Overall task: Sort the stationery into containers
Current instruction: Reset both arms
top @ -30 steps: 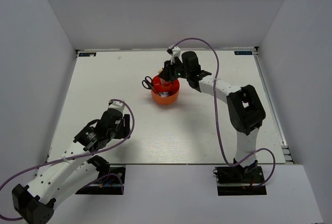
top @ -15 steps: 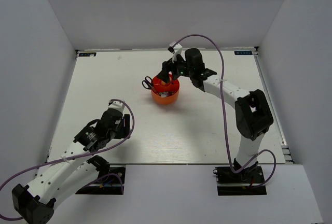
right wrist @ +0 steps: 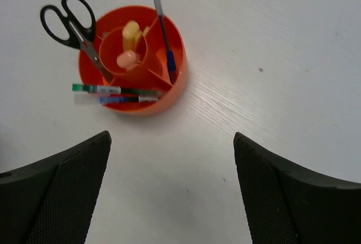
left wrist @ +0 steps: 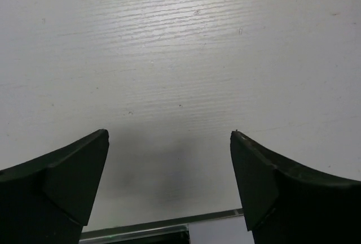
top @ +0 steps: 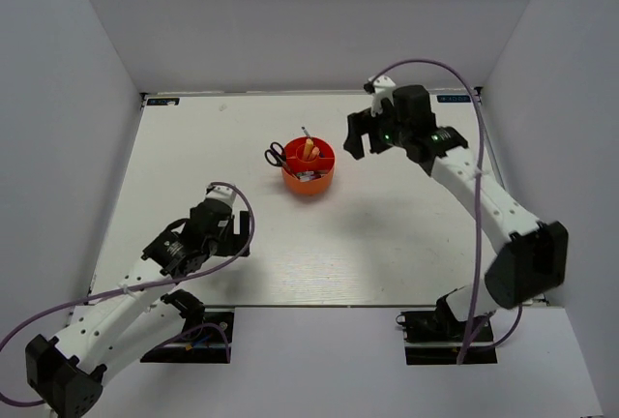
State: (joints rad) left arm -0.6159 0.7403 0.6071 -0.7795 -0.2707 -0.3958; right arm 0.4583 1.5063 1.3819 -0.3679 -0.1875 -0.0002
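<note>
The orange desk organiser (top: 309,185) stands mid-desk (top: 387,234). All the stationery I can spot sits in it: the black-handled scissors (right wrist: 75,29) lean out toward 10 o'clock, the blue pen (right wrist: 163,35) points to 12, the marker sticks (right wrist: 131,32) are in the middle well, and two thin pens (right wrist: 113,90) lie crosswise. From above, the right gripper (top: 356,137) is the nearer one, with the organiser near it at 8 o'clock. The left gripper (top: 224,229) is well apart. Both are spread wide, holding nothing. The sorting looks finished to me.
</note>
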